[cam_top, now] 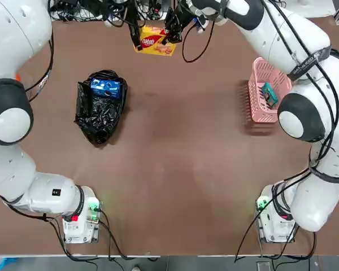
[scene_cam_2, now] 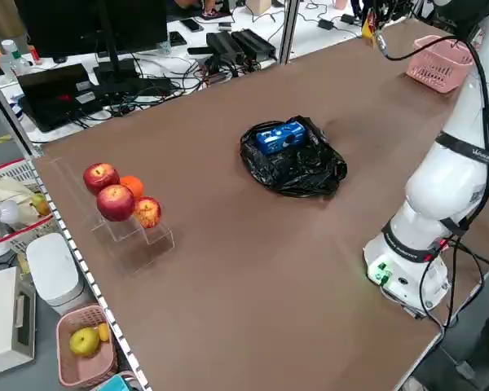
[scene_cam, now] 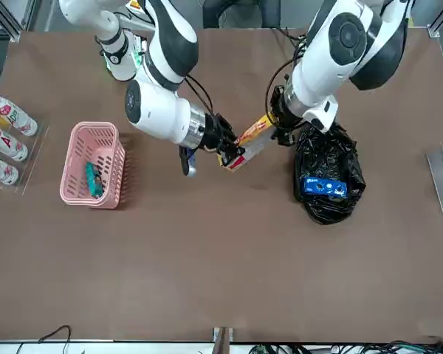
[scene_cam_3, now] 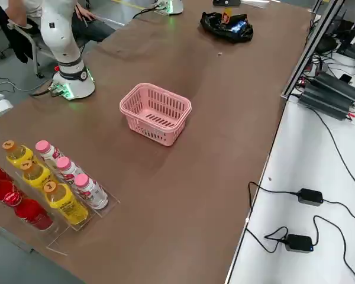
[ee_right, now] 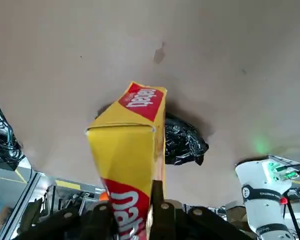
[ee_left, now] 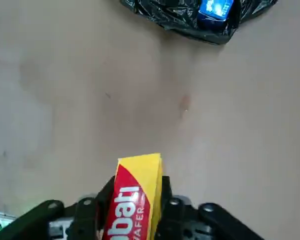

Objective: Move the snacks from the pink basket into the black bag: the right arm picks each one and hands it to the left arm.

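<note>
Above the far side of the brown tabletop (cam_top: pixel 186 158), both tools meet on one snack.

The right arm's black tool (scene_cam: pixel 225 147) is clamped on one end of the yellow snack packet with red print (scene_cam: pixel 249 140), held in the air; the left arm's black tool (scene_cam: pixel 279 122) has its fingers against the other end, though whether they grip it firmly I cannot tell. Just beside the left tool lies the glossy black wrinkled plastic bag (scene_cam: pixel 325 173), with the blue snack packet (scene_cam: pixel 323 186) resting in its open mouth. Well apart stands the small pink lattice-walled plastic basket (scene_cam: pixel 77 166), holding the green-teal snack packet (scene_cam: pixel 94 179).
</note>
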Controlling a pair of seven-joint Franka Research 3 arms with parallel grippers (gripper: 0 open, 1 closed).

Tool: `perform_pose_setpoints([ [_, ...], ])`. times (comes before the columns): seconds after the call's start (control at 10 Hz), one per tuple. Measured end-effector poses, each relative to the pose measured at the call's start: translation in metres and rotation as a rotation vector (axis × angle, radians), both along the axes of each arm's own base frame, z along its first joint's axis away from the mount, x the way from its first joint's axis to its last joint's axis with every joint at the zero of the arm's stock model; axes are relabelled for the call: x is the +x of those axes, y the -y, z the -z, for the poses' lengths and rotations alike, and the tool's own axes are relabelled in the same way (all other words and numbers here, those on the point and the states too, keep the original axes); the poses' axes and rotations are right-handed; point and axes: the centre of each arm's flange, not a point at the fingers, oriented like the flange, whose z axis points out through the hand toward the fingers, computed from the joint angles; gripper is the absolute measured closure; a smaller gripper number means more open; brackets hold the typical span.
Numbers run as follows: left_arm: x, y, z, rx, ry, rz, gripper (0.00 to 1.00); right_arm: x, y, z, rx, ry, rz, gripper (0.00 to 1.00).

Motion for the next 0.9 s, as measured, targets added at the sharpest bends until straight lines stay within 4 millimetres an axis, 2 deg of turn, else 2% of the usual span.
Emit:
perform_pose_setpoints([
  [0.1,0.000,0.000,-0.001,0.000,0.002,0.001,0.65,0.000,0.000,0.000,0.000,0.000,0.001,0.72],
  [0.3,-0.001,0.000,-0.001,0.008,0.008,0.014,0.65,0.001,0.000,-0.002,0.003,0.000,0.006,0.62],
  [0.5,-0.005,-0.007,0.000,0.053,-0.018,0.055,0.65,0.001,-0.001,-0.005,0.006,0.001,0.010,0.33],
  [0.7,-0.001,-0.043,-0.015,0.069,-0.022,0.103,0.65,0.001,-0.001,-0.007,0.008,0.002,0.011,0.03],
  [0.8,0.005,-0.066,-0.015,0.072,-0.033,0.144,0.65,0.002,0.000,-0.007,0.008,0.003,0.012,0.00],
  [0.9,0.012,-0.088,-0.004,0.071,-0.051,0.190,0.65,0.004,0.002,-0.007,-0.003,0.016,0.008,0.00],
])
